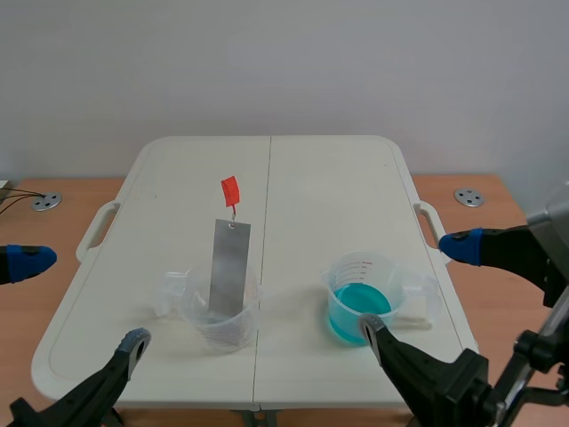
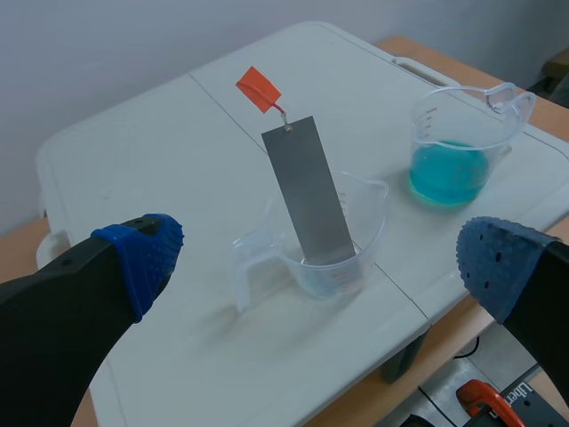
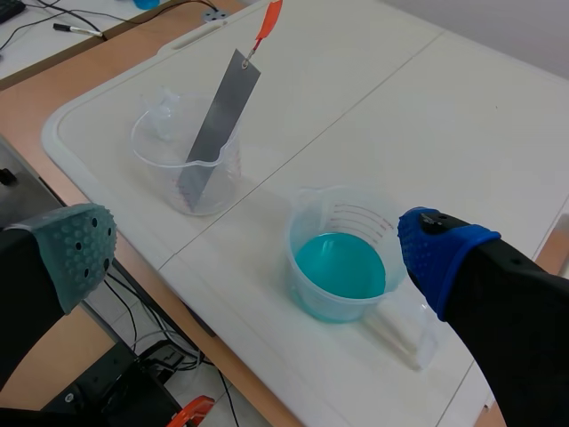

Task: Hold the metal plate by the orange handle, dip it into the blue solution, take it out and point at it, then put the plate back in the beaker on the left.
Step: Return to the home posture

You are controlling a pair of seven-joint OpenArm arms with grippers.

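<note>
L gripper [image 1: 83, 301] wide apart, empty | R gripper [image 1: 413, 286] same | metal plate [image 1: 229, 267] leaning in clear beaker [image 1: 222, 327] | blue-soln beaker [image 1: 359, 308] by R gripper

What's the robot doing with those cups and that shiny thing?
Nothing is being held right now. The left gripper and right gripper are both open, touching nothing. The flat grey metal plate with its small orange handle leans in a clear plastic beaker. Another clear beaker holding blue liquid stands beside it on the white table.
</note>
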